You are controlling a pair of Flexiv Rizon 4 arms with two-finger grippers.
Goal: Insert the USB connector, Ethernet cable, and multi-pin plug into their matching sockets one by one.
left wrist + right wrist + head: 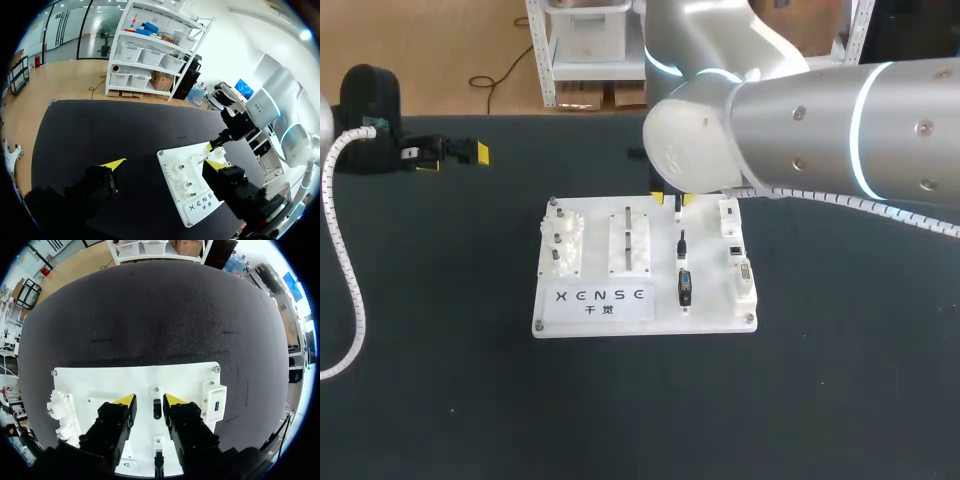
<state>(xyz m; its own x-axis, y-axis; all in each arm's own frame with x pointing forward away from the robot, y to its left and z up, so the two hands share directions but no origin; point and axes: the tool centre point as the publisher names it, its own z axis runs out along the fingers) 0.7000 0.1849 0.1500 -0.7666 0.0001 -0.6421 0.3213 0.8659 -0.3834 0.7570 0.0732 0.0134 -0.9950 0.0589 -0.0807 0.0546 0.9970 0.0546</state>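
At the far left of the dark desk (440, 380), the left hand (164, 163) sits over bare surface near the back edge. Its yellow-tipped fingers are spread wide with nothing between them, and it is well apart from every connector. The white board (620, 318) lies mid-desk. Its left part carries a cluster of white gears (563, 240), with a block of pegs (628, 240) beside them. Right of the pegs, a row of three black pieces runs from back to front: the USB connector (157, 410), the Ethernet cable (682, 245) and the multi-pin plug (685, 287). The right hand (149, 400) hangs over the back of this row with its fingers parted. The USB connector stands in the gap between its fingertips (125, 400), and neither finger touches it. The sockets (738, 255) line the board's right edge, just beside the connector row. The right arm (820, 130) comes in from the right above them.
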